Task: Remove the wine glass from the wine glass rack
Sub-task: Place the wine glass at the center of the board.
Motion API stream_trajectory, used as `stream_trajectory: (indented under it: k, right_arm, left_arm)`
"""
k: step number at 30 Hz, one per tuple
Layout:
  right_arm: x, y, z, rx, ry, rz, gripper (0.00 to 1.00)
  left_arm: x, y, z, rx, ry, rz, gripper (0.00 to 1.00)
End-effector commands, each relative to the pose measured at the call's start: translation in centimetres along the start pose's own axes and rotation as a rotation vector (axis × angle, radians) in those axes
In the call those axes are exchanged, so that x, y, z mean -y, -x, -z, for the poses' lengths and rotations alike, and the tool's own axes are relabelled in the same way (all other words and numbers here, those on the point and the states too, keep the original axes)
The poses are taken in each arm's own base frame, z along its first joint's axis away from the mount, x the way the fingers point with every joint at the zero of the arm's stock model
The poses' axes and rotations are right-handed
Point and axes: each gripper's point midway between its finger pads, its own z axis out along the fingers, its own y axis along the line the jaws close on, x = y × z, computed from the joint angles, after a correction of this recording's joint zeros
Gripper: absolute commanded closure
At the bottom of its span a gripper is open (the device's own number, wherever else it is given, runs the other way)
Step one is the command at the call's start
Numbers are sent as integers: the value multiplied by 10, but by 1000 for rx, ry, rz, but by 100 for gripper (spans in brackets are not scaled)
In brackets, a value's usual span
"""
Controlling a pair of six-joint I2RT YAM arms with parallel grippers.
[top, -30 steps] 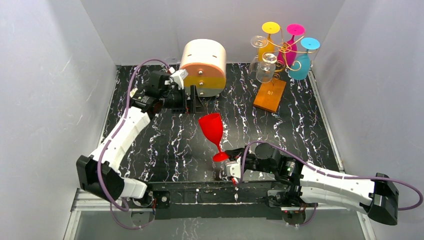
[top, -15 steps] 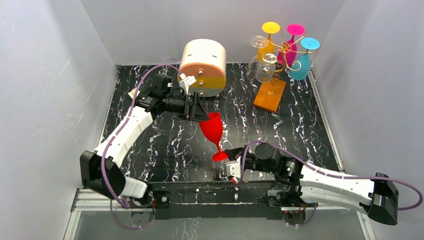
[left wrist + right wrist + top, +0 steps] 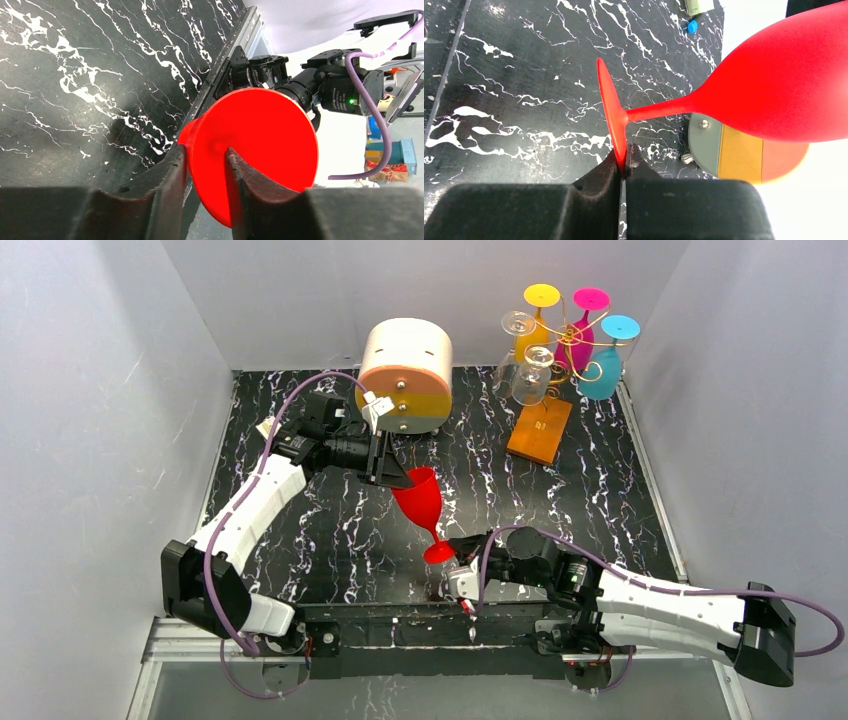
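The red wine glass (image 3: 420,498) hangs tilted over the middle of the table, away from the wine glass rack (image 3: 572,335), whose wooden base (image 3: 540,430) stands at the back right. My right gripper (image 3: 452,562) is shut on the edge of the glass's foot (image 3: 611,110); the pinch shows in the right wrist view (image 3: 624,160). My left gripper (image 3: 398,478) is at the bowl's mouth. In the left wrist view (image 3: 205,160) one finger (image 3: 172,170) lies against the outside of the rim and the other (image 3: 237,172) sits inside the bowl (image 3: 265,130), with a gap left.
Yellow (image 3: 541,295), pink (image 3: 590,300), blue (image 3: 605,370) and clear (image 3: 530,375) glasses hang upside down on the rack. A round cream-and-orange drawer box (image 3: 405,375) stands at the back centre, just behind the left gripper. White walls close in the left, right and back.
My left arm moved a little toward the front of the table to the glass's bowl, and its jaws narrowed around the rim. The glass tipped slightly left. The right gripper kept its hold.
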Motion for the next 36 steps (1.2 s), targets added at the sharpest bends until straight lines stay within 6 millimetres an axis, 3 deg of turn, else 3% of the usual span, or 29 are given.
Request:
stream_trajectory:
  k: [1, 8, 21, 29, 36]
  right_arm:
    - [28, 10, 0, 21, -93, 61, 99]
    - [27, 9, -2, 18, -89, 60, 99]
    - [24, 8, 0, 17, -85, 52, 89]
    - [19, 6, 1, 12, -73, 26, 72]
    - [17, 5, 4, 11, -74, 15, 69]
  left_arm:
    - [18, -17, 2, -45, -65, -19, 75]
    - [13, -19, 3, -48, -27, -27, 100]
    - [4, -14, 2, -40, 29, -27, 100]
    - [-2, -3, 6, -12, 105, -40, 100]
    - [-7, 10, 14, 51, 202, -58, 100]
